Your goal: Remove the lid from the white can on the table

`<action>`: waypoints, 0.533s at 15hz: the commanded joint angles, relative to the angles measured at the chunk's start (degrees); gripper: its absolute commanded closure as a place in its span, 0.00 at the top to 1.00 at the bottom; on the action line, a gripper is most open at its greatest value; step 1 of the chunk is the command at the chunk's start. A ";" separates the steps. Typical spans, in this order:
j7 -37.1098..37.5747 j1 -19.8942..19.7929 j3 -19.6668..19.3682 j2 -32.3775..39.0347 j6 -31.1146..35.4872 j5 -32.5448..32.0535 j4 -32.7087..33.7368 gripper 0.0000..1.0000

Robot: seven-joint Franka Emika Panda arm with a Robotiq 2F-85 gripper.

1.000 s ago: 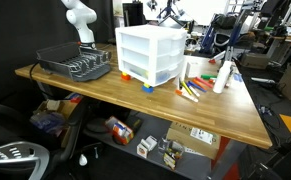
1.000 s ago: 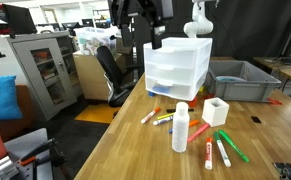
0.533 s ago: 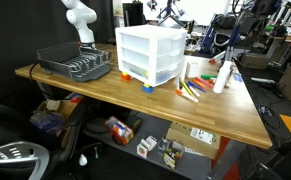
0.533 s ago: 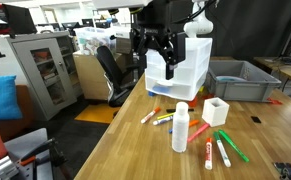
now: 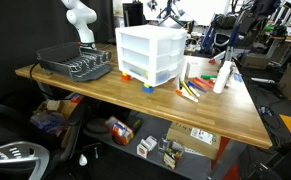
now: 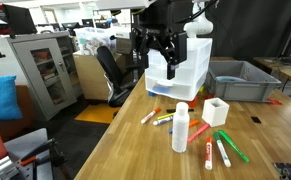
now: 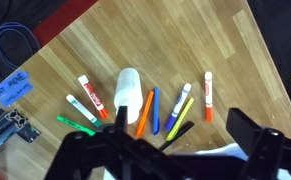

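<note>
In an exterior view the counter [image 5: 95, 88] is carrying a dish rack [image 5: 75, 64], a white drawer unit [image 5: 151, 52], a scatter of markers [image 5: 191, 89] and the white can [image 5: 222, 77], which is standing upright near the far edge with the lid [image 5: 226, 62] sitting on top. The pincer is getting lost among dark shapes behind the can, so I cannot tell its state from here.

In an exterior view from the opposite end, the pincer [image 6: 158, 65] is hanging in the air in front of the drawer unit [image 6: 188, 72], its two fingers [image 6: 147, 62] standing apart and gripping nothing. The can [image 6: 181, 130] is standing below the pincer and nearer the camera, well clear of it, and the lid [image 6: 181, 107] is capping it. A small white cup [image 6: 216, 110] is sitting just beside the can, markers [image 6: 159, 118] are lying around it, and a grey bin [image 6: 241, 80] is resting beyond the pincer on the counter [image 6: 135, 150].

In the wrist view the pincer [image 7: 155, 142] is reaching in from the bottom edge, fingers [image 7: 247, 138] spread wide. The can [image 7: 127, 92] is showing from above, ahead of the open fingers and slightly to one side of their middle, with markers [image 7: 90, 95] fanning out on both sides across the counter [image 7: 175, 45]. The lid cannot be told apart from the can here.
</note>
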 commanded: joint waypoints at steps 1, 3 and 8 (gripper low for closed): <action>-1.90 -1.94 0.15 3.98 5.78 3.70 0.00 1.00; -3.72 -2.99 0.14 7.33 8.84 6.85 0.62 1.00; -6.44 -5.68 2.13 14.81 15.32 10.66 3.03 1.00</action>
